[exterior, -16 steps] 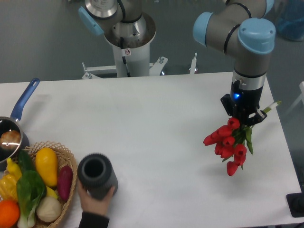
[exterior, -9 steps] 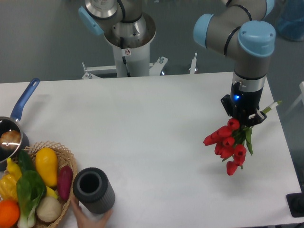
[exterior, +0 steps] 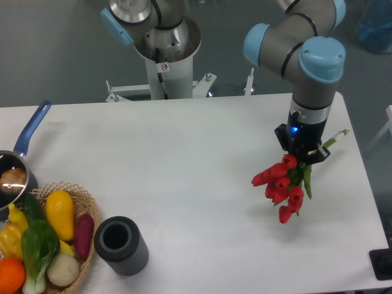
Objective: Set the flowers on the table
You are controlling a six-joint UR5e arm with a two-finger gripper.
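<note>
**Helper:** Look at your gripper (exterior: 304, 154). It is closed tight on the stems of the red tulips (exterior: 280, 185). The red heads hang down and to the left. The green stem ends poke out to the right of the fingers. The bunch is near the right side of the white table (exterior: 196, 159), close above the top. I cannot tell if the lowest flower touches it.

**Operator:** What is the table like?

**Helper:** It is white, flat and smooth. Its far edge runs along the back, and its right edge slants down toward the bottom corner. Your arm (exterior: 306, 67) is grey with blue caps, and it bends over the right part of the table.

**Operator:** What else is on it?

**Helper:** A dark grey vase (exterior: 120, 244) stands near the front left, with its round mouth open at the top. Just beside it, at the left edge, is a woven basket (exterior: 86, 205) with a yellow squash (exterior: 60, 212), a purple vegetable (exterior: 83, 233), green leaves (exterior: 38, 240) and an orange (exterior: 11, 274). Above the basket you can see a small pot with a blue handle (exterior: 32, 130).

**Operator:** And the room?

**Helper:** The floor behind the table is grey. A white post (exterior: 166, 72) stands there and holds up a second grey and blue robot arm.
</note>
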